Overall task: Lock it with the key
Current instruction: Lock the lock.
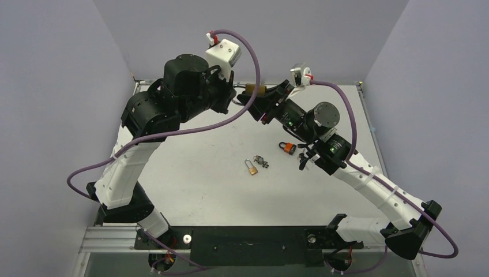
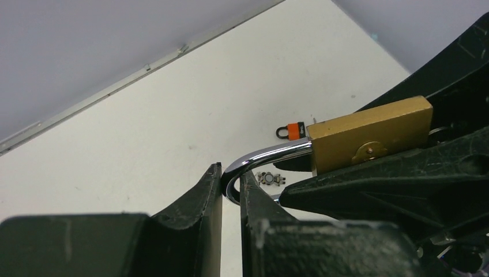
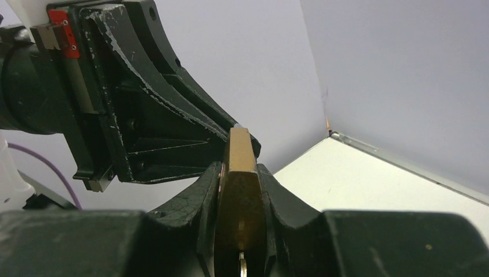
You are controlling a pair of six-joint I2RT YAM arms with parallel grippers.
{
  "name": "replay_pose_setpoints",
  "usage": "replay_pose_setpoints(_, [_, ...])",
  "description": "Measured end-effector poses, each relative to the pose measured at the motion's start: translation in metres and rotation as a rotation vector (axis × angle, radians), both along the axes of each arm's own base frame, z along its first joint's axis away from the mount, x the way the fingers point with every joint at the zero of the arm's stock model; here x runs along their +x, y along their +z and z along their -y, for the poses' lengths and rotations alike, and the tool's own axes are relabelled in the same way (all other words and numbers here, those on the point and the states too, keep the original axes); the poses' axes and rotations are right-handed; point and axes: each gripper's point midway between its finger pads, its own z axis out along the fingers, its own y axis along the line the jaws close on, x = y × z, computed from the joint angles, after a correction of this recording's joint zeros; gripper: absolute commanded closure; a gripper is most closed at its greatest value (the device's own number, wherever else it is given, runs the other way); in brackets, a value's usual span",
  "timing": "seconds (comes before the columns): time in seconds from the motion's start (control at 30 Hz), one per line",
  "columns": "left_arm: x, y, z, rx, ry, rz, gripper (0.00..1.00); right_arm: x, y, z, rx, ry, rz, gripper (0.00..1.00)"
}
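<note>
We see both arms reaching to the far middle of the table (image 1: 196, 184), where they hold one brass padlock (image 2: 369, 141) between them, lifted clear of the surface. The left gripper (image 2: 230, 176) is clenched on the padlock's steel shackle (image 2: 262, 157): the curved bar passes through the narrow slot between its two fingers, right at their tips. The right gripper (image 3: 239, 190) is clamped on the brass body, one finger pressed to each broad face, with the body's narrow edge turned to its wrist camera. From above, the padlock lies roughly level, the shackle end toward the left arm and the body toward the right.

In the right wrist view a thin metal sliver (image 3: 243, 266) shows at the near end of the body; we cannot tell whether it is a key.

Three loose things lie on the table nearer the bases, apart from both grippers. A small lock (image 1: 252, 168) of brass lies just beside a bunch of keys (image 1: 262, 161). An orange lock (image 1: 287, 148) lies a little to the right of those, close under the right arm.
</note>
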Motion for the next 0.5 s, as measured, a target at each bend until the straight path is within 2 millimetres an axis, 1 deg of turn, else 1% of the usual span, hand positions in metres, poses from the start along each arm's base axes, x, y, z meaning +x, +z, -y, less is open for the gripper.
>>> replay_pose_setpoints(0.13, [-0.005,-0.009,-0.004,0.047,0.004,-0.006,1.00,-0.005,-0.007,-0.004,-0.023,0.033,-0.015,1.00])
replay_pose_setpoints(0.23, [-0.008,-0.020,-0.007,0.051,0.019,-0.008,1.00,-0.008,-0.017,-0.007,-0.048,0.057,-0.039,1.00])
replay_pose_setpoints(0.37, [-0.011,-0.028,-0.008,-0.019,0.040,0.001,1.00,-0.011,-0.024,-0.009,-0.071,0.077,-0.057,1.00])
replay_pose_setpoints(0.5, [-0.012,-0.025,-0.006,-0.086,0.045,0.016,1.00,-0.011,-0.023,-0.009,-0.068,0.079,-0.052,1.00])
